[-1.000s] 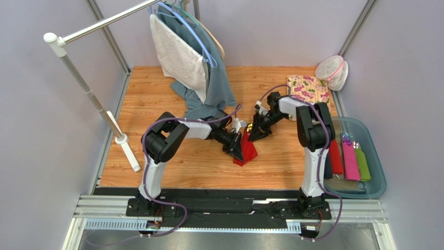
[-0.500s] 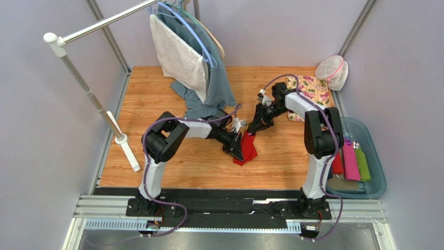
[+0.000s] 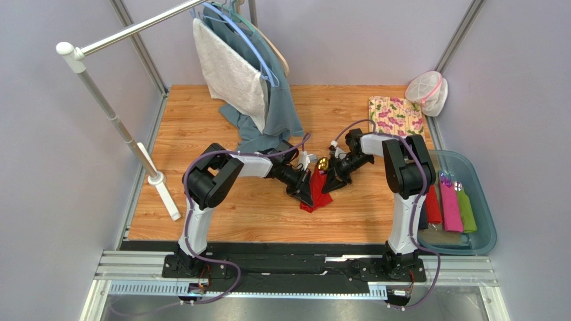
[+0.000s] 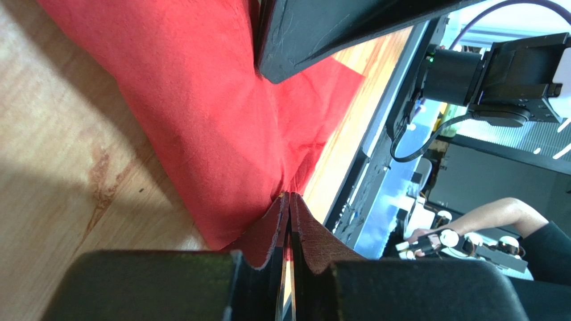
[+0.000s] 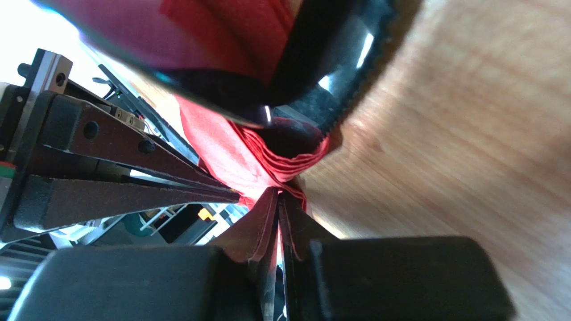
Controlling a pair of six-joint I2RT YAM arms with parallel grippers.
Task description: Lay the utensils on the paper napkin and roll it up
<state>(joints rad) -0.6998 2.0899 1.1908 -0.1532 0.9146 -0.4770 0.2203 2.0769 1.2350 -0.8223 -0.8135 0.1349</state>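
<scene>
While it is being held bunched on the wooden surface (image 3: 201, 134) between the two arms, the paper napkin (image 3: 322, 195) is being gripped from both sides.
- Left pincer (image 4: 289, 200): is being pressed nearly closed on a red napkin edge, with the sheet spreading away from its tips.
- Right pincer (image 5: 278, 198): is being clamped on folded red layers at the napkin's right edge.
- Gold utensil tip (image 3: 322, 163): is being seen just beyond the napkin, between the two wrists.
- Floral cloth (image 3: 395, 115): is being left flat at the far right.
- Blue bin (image 3: 484, 190): pink roll (image 3: 450, 206) and green roll (image 3: 466, 211) are being stored inside.
</scene>
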